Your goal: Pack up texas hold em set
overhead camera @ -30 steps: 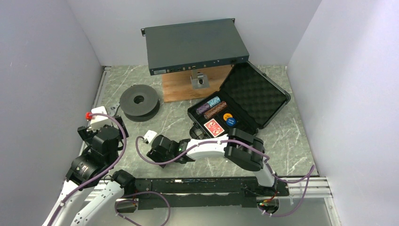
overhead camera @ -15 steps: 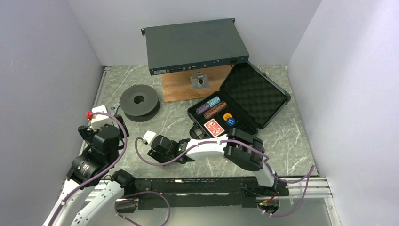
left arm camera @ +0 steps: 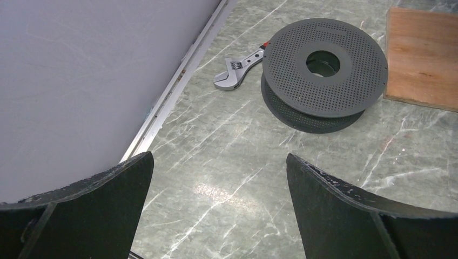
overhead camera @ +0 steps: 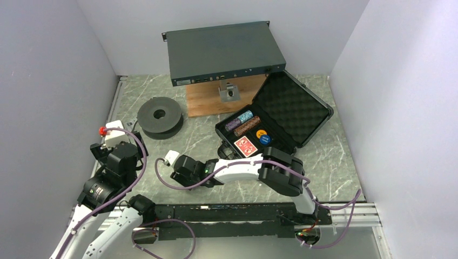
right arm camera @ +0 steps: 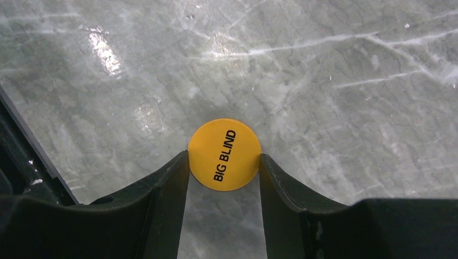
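Observation:
The black case [overhead camera: 294,110] lies open at the right, foam-lined lid tipped back. Its tray holds striped chip stacks [overhead camera: 243,123], a red-backed card deck [overhead camera: 246,145], an orange disc [overhead camera: 261,133] and a blue disc [overhead camera: 265,139]. My right gripper [right arm camera: 224,159] [overhead camera: 186,172] is low over the table near the front, left of the case. Its fingers touch both sides of a yellow disc [right arm camera: 224,154] marked BIG BLIND that lies flat on the table. My left gripper [left arm camera: 219,156] is open and empty above the left of the table [overhead camera: 120,156].
A dark grey spool [left arm camera: 324,73] lies ahead of the left gripper with a small wrench [left arm camera: 237,67] beside it. A wooden board [overhead camera: 216,97] and a flat teal-grey metal box [overhead camera: 221,51] stand at the back. Walls close in on the left, right and back.
The right wrist has shifted very slightly near the table's front. The left arm has barely moved.

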`<action>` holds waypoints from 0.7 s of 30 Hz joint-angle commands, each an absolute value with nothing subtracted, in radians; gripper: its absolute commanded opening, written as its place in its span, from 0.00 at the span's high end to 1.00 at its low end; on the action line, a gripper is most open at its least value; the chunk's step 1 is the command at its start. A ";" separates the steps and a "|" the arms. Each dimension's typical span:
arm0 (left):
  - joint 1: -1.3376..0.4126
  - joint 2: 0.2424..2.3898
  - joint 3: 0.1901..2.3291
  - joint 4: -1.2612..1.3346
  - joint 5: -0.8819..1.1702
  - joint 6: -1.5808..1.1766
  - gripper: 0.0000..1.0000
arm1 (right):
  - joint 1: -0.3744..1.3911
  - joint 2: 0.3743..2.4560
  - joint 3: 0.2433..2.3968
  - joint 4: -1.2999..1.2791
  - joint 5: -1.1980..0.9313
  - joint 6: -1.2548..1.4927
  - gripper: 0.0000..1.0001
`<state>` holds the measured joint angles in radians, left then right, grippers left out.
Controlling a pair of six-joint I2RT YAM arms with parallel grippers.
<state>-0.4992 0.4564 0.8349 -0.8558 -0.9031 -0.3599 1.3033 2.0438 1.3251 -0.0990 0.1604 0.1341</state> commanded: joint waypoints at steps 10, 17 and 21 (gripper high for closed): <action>-0.485 0.466 0.831 -0.817 -0.887 -0.342 0.01 | 1.307 1.902 1.336 -0.143 0.207 0.121 0.54; -0.485 0.465 0.837 -0.825 -0.892 -0.350 0.01 | 1.308 1.901 1.338 -0.136 0.116 0.134 0.36; -0.478 0.457 0.858 -0.878 -0.961 -0.424 0.01 | 1.323 1.919 1.338 -0.104 0.038 0.123 0.29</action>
<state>-0.4900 0.4606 0.8349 -0.8513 -0.8913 -0.3618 1.3052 1.9408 1.3247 -0.1555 0.1261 0.1318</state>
